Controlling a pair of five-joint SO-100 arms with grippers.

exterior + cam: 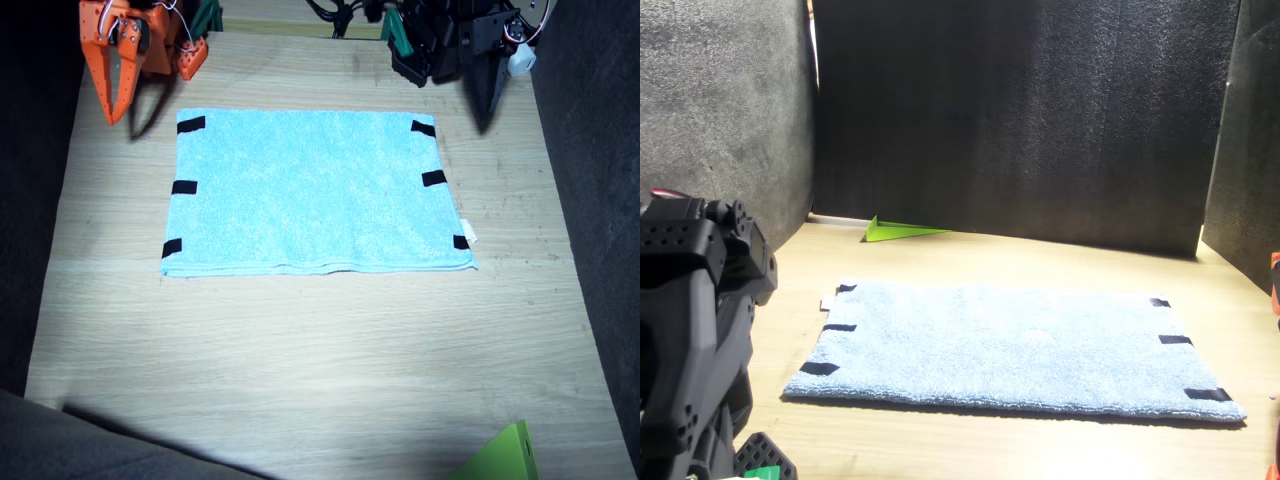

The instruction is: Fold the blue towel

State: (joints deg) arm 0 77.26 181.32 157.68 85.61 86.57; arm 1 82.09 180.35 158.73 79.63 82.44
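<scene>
The blue towel (pixel 315 190) lies flat on the wooden table, a light turquoise rectangle with short black tape marks down its two short sides and a small white tag (pixel 467 230). Its near edge looks doubled. In the front view the blue towel (pixel 1020 345) fills the middle of the table. My right gripper (pixel 112 112), orange, hangs off the towel's far corner, its fingers together with nothing held. My left gripper (pixel 488 100), black, hovers past the other far corner, showing as a single dark wedge with no gap. Neither touches the cloth.
A bright green object (pixel 500 455) pokes in at the table's near edge and shows again as the green object (pixel 902 231) in the front view. Dark foam walls (pixel 1040 120) enclose the table. The left arm's black body (pixel 690 340) fills the front view's corner.
</scene>
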